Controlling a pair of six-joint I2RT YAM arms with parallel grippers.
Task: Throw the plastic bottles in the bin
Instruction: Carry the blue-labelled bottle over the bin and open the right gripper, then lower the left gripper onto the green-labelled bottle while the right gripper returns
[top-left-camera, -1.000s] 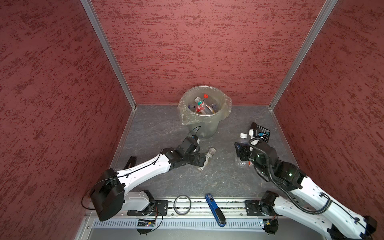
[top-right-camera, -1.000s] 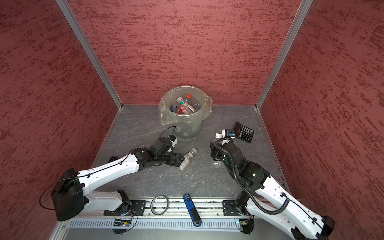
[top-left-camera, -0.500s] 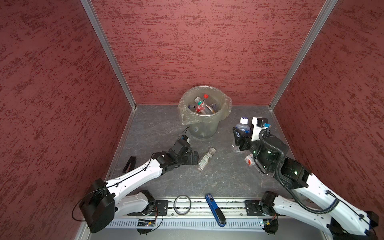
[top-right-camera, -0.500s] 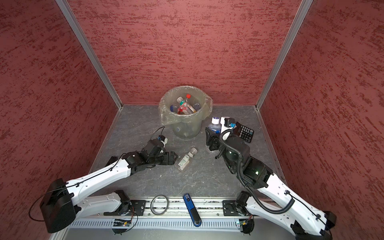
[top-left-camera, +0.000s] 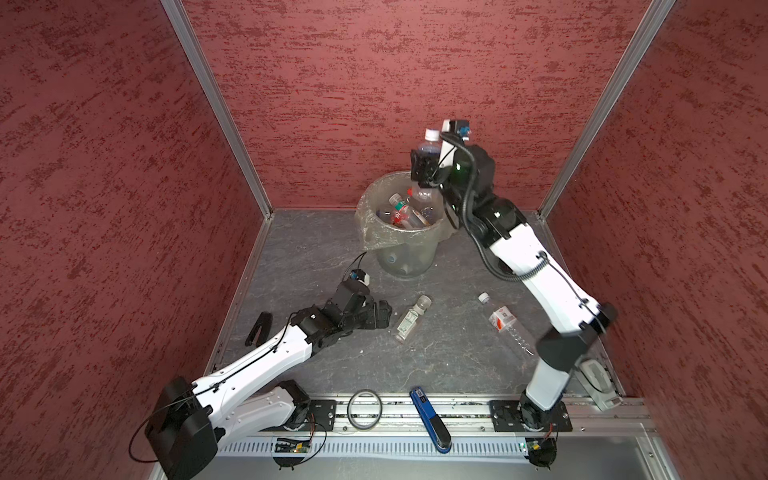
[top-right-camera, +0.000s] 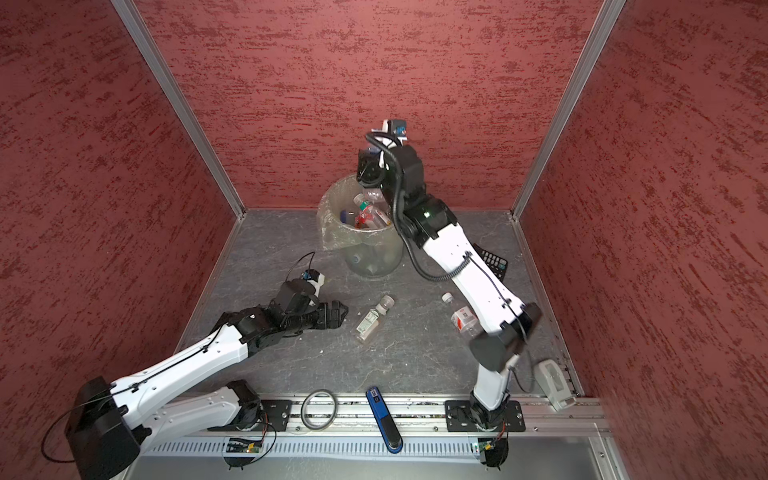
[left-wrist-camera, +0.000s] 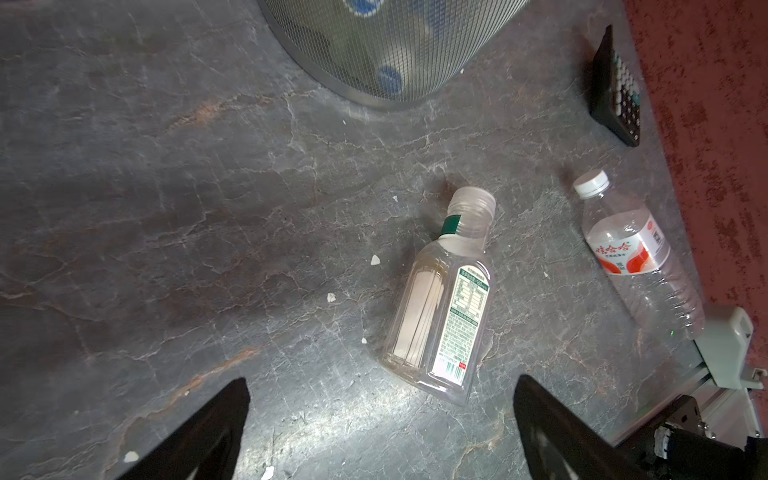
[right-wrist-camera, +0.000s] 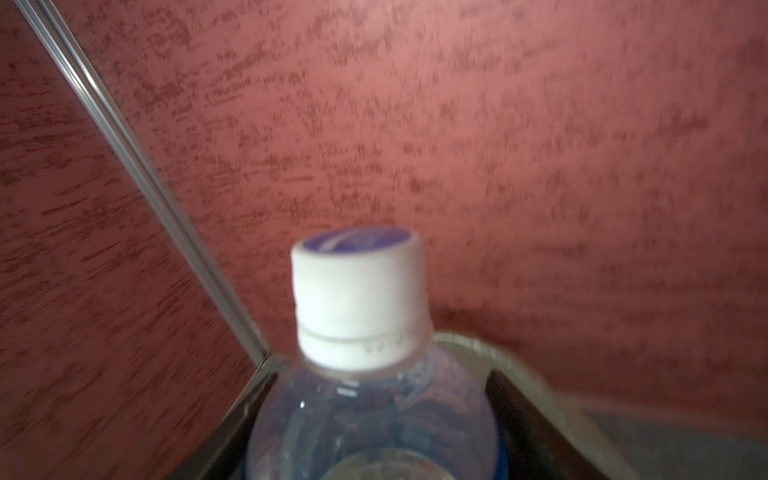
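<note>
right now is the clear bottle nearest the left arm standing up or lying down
Lying down. The clear bottle rests flat on its side on the table, with its cap end toward the bin.

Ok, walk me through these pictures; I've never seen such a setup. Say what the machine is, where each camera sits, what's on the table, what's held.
These are two white robot arms, each ending in two fingers. Both top views look down from overhead; each wrist view rides on an arm. The right fingers are above the bin with a white-capped bottle between them; gripped or loose, I cannot tell. The left fingers are open and empty, low over the table beside a green-labelled bottle. A red-labelled bottle lies further right; a blue stapler on the front rail.
</note>
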